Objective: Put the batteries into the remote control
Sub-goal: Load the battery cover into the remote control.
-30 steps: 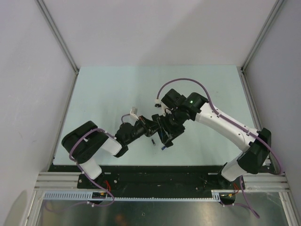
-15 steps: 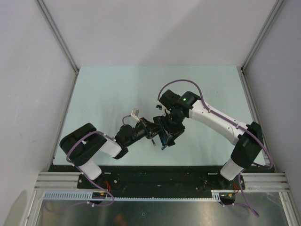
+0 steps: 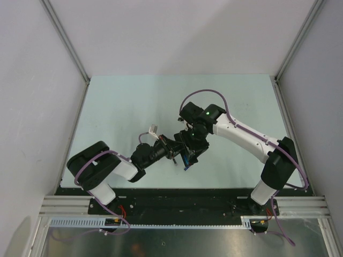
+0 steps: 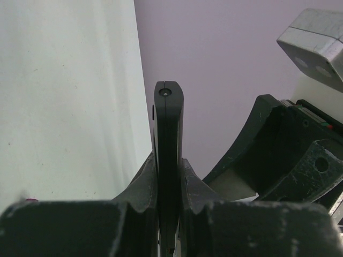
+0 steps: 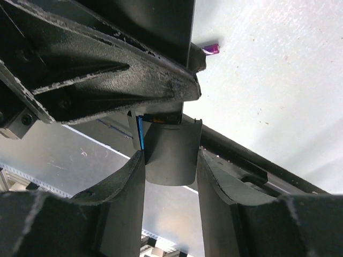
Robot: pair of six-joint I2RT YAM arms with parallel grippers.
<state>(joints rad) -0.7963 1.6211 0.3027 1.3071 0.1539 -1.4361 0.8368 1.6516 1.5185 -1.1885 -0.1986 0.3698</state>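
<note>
Remote (image 4: 169, 123): edge-on, clamped in my left gripper (image 4: 169, 170), over mid table (image 3: 118, 101). Right gripper (image 5: 170, 155): closed on a grey piece (image 5: 171, 168). Two batteries lie loose on the pale green surface. I see plain white walls (image 3: 177, 37) around.

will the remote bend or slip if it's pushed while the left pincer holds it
Likely stiff: the remote control juts straight from the left pincer, no sag. Its smooth black faces look slippery, so a push on the free end might pivot it.
</note>
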